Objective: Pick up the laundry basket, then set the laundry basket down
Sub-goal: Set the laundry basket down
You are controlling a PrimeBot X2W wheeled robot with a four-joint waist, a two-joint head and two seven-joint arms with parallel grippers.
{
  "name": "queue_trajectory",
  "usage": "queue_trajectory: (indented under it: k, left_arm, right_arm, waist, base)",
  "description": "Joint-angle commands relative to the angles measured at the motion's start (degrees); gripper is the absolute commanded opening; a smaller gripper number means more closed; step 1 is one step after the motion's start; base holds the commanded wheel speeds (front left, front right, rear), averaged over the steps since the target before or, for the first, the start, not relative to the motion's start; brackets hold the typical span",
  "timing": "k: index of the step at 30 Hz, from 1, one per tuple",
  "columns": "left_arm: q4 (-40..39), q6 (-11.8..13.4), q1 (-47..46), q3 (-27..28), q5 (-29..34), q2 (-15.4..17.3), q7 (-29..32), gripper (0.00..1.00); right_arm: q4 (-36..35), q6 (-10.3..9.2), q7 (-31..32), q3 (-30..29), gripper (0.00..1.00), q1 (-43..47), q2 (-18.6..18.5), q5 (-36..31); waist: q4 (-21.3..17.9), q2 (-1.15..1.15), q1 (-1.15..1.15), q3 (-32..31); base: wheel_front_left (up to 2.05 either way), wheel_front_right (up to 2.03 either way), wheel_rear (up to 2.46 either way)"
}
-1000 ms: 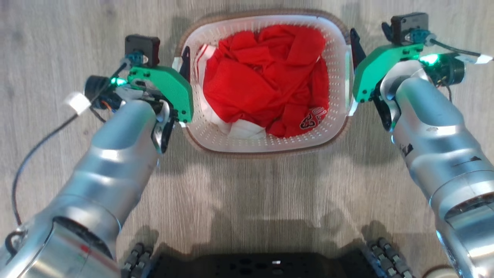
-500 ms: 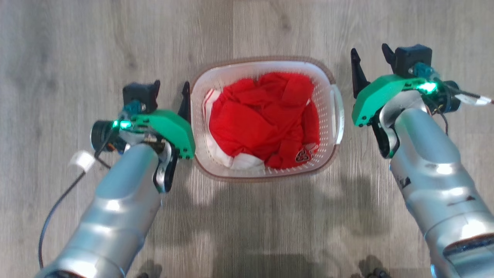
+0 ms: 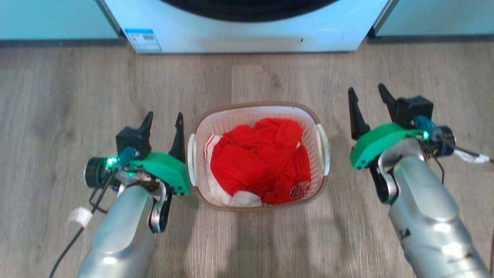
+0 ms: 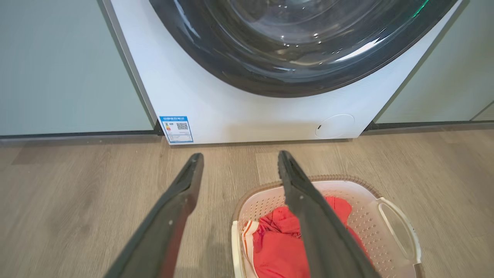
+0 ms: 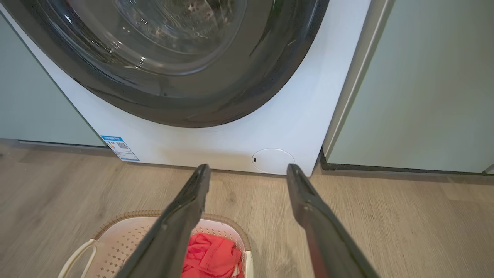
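On the wood-plank floor (image 3: 77, 96) before a white washing machine (image 3: 247, 34), the robot's left end effector (image 3: 164, 117) hangs with its two dark fingers spread wide and holding nothing. Its inner finger is well above the left handle (image 3: 190, 154) of the laundry basket (image 3: 231, 117). The basket stands upright on the floor between the arms, heaped with red clothes (image 3: 258, 162). To its right, the right end effector (image 3: 366, 92) is likewise wide and empty, higher than the right handle (image 3: 323, 148) and apart from it. With neither handle gripped and the basket grounded, the set-down appears done. Any next move calls for drawing both arms back, already up and clear of the handles.
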Motion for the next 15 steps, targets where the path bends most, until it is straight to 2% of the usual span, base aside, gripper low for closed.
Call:
queue_trajectory:
  k: [1, 10, 15]
  left_arm:
    - [-3.3, -0.4, 0.9, 2.9, 1.7, 0.7, -0.5, 1.0]
    - [-11.0, -1.4, 9.7, 6.7, 6.2, -0.3, -0.5, 1.0]
    - [-15.6, -0.6, 15.2, 9.3, 7.8, -0.6, -0.5, 1.0]
  right_arm:
    - [-3.4, 0.14, -0.4, 0.3, 1.0, 2.0, 1.0, 0.3]
    - [-11.4, 0.14, -0.4, 0.0, 1.0, 10.6, 1.0, -0.5]
    - [-15.2, 0.14, -0.4, -0.2, 1.0, 14.7, 1.0, -1.0]
  waist:
    - [-0.2, -0.01, 0.01, -2.8]
    - [-0.6, -0.01, 0.01, -8.6]
    - [-0.9, -0.01, 0.01, -11.1]
  base:
    - [0.0, 0.0, 0.0]
    - [0.0, 0.0, 0.0]
    - [0.0, 0.0, 0.0]
